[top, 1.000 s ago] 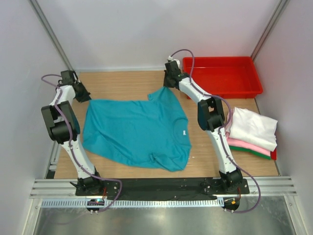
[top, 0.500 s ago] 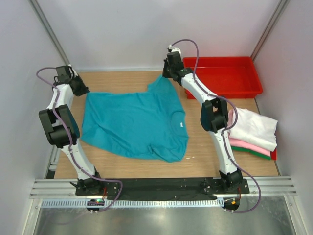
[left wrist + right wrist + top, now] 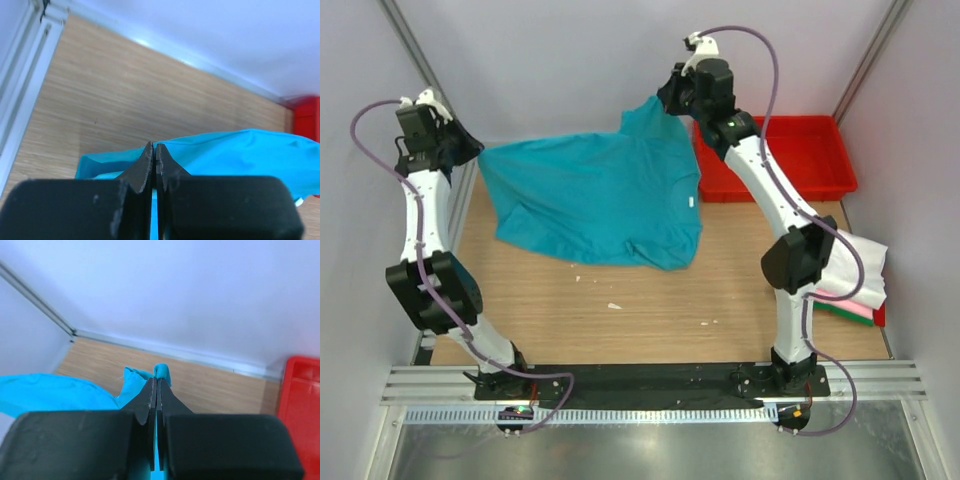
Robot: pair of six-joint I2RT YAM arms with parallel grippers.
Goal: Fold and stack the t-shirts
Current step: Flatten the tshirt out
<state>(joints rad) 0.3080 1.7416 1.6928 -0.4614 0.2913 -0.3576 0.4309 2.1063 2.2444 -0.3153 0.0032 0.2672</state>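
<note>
Both pinches are fully closed on the teal t-shirt (image 3: pixel 595 200): left end effector (image 3: pixel 472 150) on one hem corner, right end effector (image 3: pixel 667 100) on a sleeve. The shirt hangs spread between them over the far side of the bench (image 3: pixel 650 310); I can't tell if its low edge touches. I'd move both at equal height, cloth taut, clear of the red tray (image 3: pixel 800 150), and lay it flat. The folded stack (image 3: pixel 840 265) sits at the right.
</note>
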